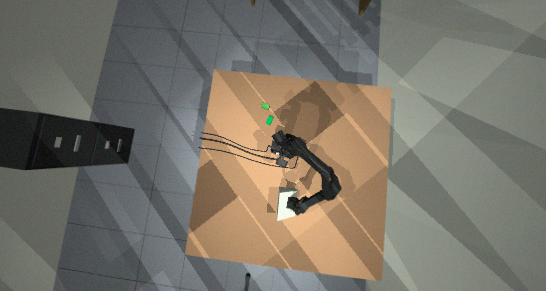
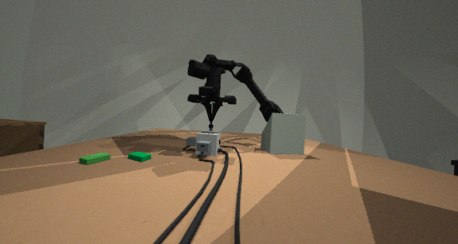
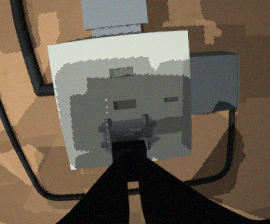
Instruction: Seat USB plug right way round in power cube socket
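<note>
- Gripper [image 1: 278,147] [image 2: 210,122] [image 3: 131,168] points down, its fingers narrowed onto the black USB plug [image 2: 210,127] [image 3: 129,147].
- The plug stands at the power cube's top face, near one side (how deep it sits, I cannot tell).
- The power cube [image 1: 277,153] [image 2: 212,143] [image 3: 81,115] lies somewhat nearer the table's left edge than its right, as seen from the top.
- Two green blocks [image 1: 265,106] [image 1: 269,120] [image 2: 95,158] [image 2: 139,156] lie apart from each other, toward the table's upper-left corner in that view.
- Black cables [image 1: 235,145] [image 2: 215,187] run toward the left edge of the table [image 1: 240,238] [image 2: 294,195] [image 3: 16,185].
</note>
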`<move>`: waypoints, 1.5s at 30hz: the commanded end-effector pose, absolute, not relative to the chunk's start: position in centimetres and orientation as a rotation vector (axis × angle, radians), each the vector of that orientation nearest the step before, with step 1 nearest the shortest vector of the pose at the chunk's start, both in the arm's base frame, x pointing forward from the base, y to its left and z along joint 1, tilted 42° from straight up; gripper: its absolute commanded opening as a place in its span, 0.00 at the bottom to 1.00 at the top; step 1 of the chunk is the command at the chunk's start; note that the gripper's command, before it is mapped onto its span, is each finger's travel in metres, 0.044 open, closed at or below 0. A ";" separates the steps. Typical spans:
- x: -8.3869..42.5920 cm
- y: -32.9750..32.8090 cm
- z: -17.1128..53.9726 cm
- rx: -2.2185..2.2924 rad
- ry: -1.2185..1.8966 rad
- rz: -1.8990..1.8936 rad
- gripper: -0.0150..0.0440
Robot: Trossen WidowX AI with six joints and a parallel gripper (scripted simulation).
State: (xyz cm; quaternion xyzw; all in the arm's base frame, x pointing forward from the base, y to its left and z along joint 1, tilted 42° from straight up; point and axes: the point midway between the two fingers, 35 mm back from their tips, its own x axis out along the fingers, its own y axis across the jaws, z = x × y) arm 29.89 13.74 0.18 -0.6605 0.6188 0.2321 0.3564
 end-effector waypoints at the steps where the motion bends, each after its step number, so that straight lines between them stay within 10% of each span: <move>1: 29.9 14.0 0.5 -1.695 1.595 0.597 0.25; 45: 29.7 14.7 1.2 -1.301 1.578 0.144 0.25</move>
